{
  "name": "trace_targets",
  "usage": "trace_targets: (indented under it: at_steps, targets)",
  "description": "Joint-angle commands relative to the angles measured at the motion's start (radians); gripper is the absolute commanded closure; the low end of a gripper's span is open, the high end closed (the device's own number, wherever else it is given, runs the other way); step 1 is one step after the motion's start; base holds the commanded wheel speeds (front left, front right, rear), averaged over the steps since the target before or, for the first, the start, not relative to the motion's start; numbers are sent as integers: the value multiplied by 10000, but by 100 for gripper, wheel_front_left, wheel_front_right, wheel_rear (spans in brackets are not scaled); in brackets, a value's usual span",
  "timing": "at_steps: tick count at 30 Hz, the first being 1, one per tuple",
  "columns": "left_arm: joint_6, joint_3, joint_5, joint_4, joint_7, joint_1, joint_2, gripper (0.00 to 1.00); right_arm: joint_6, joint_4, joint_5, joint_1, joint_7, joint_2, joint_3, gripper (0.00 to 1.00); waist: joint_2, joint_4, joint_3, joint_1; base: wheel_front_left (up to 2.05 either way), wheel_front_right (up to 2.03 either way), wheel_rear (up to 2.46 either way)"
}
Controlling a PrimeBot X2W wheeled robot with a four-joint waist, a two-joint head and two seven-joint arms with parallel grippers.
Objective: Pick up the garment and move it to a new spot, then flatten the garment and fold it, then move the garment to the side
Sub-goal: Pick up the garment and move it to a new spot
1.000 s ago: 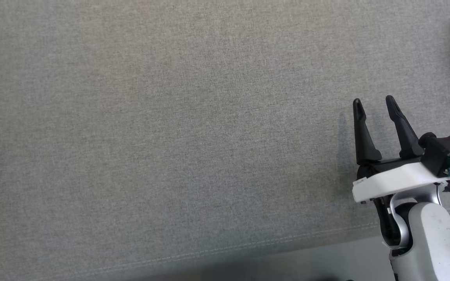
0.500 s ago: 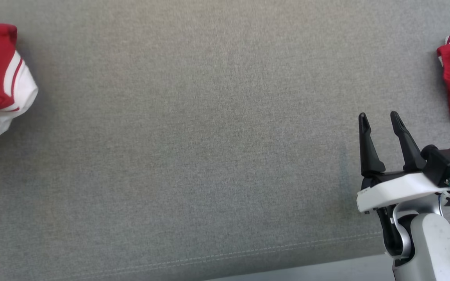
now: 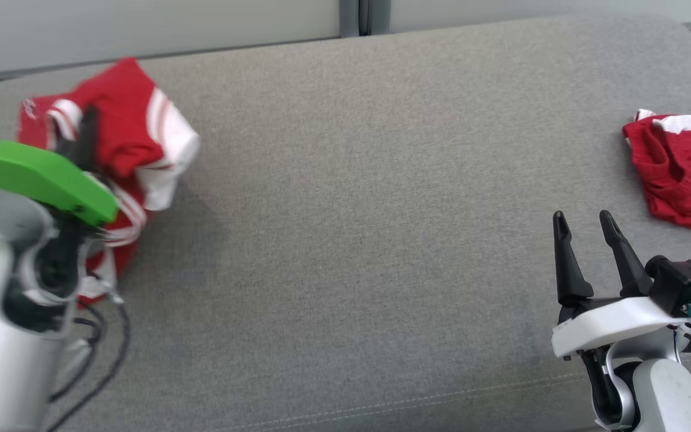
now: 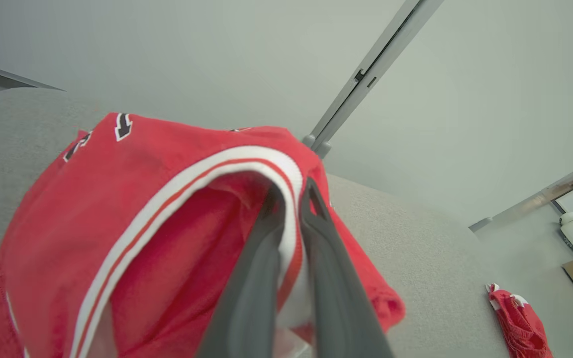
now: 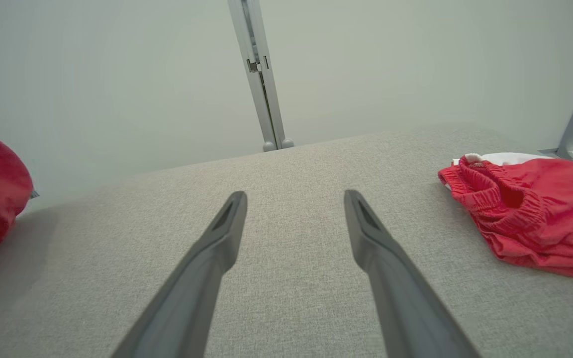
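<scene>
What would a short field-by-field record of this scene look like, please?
surface: grey fabric cushion
left gripper: shut on the striped edge of the red and white garment
held garment state: bunched, at the cushion's left end
right gripper: open, holding nothing, over bare cushion
other item: red garment with elastic waistband, folded at the cushion's right end
backdrop: pale wall with a grey post

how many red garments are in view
2. One garment at the left, pinched in the left end effector; a second garment lying at the right on the grey cushion. More may be off-frame.
</scene>
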Motion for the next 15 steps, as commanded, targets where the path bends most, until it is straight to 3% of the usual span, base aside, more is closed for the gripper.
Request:
trace_targets:
  at_steps: [1,5,7,15]
  targets:
    - [70,-92,66,-49,-115,154,-242,100,-1,0,36,157,41,-32,-7,0,-1,-296,-370,1,0,0,0]
    - [179,-590,15,339,-695,156,-1652,100,-1,-81,85,310,149,-30,134,0,-1,-686,-563,1,0,0,0]
    - [-94,-956,236,1017,-1217,-98,-2402,100,-1,-160,109,255,235,-30,302,0,-1,-1093,-585,1,0,0,0]
    - [-713,-1379,900,4007,-3013,-1078,-3759,100,-1,-237,227,-6,349,-29,984,0,-1,-2618,-423,1,0,0,0]
